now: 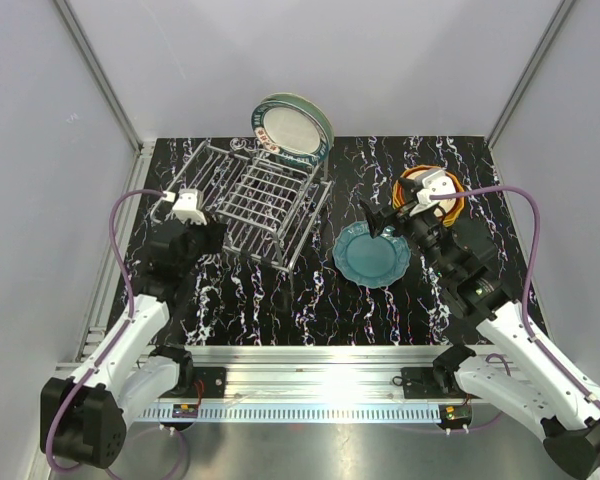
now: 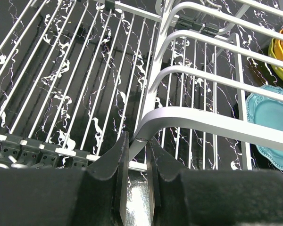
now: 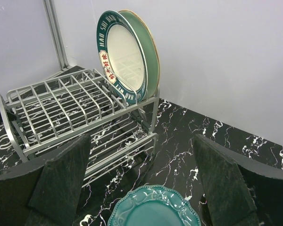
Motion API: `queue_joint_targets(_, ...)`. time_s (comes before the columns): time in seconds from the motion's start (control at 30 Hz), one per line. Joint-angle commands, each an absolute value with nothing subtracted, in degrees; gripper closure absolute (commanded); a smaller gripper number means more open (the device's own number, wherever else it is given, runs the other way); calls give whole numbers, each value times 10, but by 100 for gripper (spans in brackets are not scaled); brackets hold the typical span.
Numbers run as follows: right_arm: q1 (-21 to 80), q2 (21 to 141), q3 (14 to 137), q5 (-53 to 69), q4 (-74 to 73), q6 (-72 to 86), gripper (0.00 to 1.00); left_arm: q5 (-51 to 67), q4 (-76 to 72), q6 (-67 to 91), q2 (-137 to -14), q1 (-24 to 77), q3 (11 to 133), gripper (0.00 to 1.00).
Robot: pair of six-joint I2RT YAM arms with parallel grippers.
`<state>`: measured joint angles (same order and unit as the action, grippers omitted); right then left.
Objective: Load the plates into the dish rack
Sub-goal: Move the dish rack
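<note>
The left pincer (image 2: pixel 137 157) pinches the dish rack (image 1: pixel 260 195), the right pincer (image 3: pixel 141 155) hangs spread above the teal plate (image 1: pixel 372 258) — flat on the desk (image 1: pixel 310 310) at the rack's 4 o'clock — where a shallow bite may only skid it sideways.

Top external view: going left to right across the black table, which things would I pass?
dish rack → dark teal plate → stack of orange and yellow plates
</note>
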<state>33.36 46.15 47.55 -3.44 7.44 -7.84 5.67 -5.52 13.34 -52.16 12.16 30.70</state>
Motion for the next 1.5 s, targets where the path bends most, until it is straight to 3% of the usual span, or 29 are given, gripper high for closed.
queue_joint_targets(0.0, 334, 464, 475, -29, 98, -71, 4, 40, -46, 150, -522, 128, 307, 94)
queue_joint_targets(0.33, 333, 468, 475, -31, 95, -75, 3, 42, -62, 155, -569, 128, 317, 87)
queue_joint_targets(0.43, 333, 468, 475, -32, 94, -75, 3, 38, -61, 155, -569, 128, 318, 76)
queue_joint_targets(0.47, 333, 467, 476, -31, 93, -74, 3, 36, -60, 155, -565, 128, 317, 67)
queue_joint_targets(0.6, 333, 464, 479, -29, 89, -73, 2, 33, -55, 156, -558, 128, 316, 55)
queue_joint_targets(1.13, 333, 455, 501, -11, 55, -60, 0, 30, 14, 127, -517, 128, 343, 30)
queue_joint_targets(1.17, 333, 454, 501, -11, 49, -60, 0, 28, 18, 126, -510, 128, 347, 21)
queue_joint_targets(1.27, 333, 447, 499, -15, 47, -56, 0, 26, 28, 122, -499, 128, 348, 6)
queue_joint_targets(1.47, 333, 445, 501, -17, 40, -36, 1, 41, 55, 115, -480, 129, 354, 2)
